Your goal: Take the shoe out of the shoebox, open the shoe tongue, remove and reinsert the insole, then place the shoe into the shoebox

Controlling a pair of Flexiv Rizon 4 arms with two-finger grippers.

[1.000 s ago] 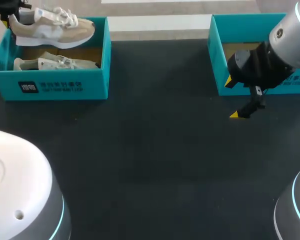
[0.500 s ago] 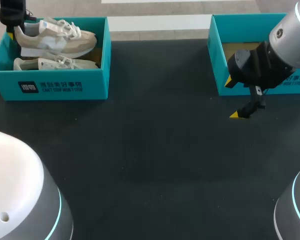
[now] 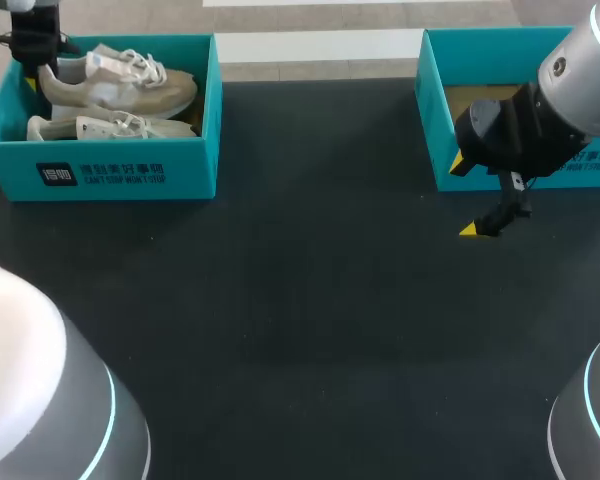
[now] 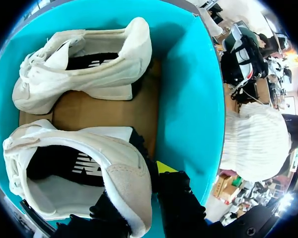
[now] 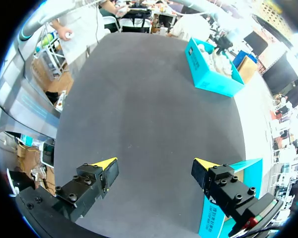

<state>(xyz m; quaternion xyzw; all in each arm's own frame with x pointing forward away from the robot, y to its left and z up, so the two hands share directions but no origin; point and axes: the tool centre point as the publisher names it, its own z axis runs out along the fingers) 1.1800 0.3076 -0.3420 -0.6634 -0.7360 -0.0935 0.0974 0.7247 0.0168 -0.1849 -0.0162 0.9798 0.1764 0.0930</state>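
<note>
left hand clamps shoe heel in shoebox | right hand wide, well apart

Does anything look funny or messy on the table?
Only a little: one shoe seems to lie tipped on its side in the left box, while the left gripper pinches the other shoe by its heel. Nothing looks spilled or broken.

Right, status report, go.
Left pincer shut on shoe at heel. Shoe within shoebox, beside second shoe. Right pincer open over table. Nothing blocking the box.
</note>
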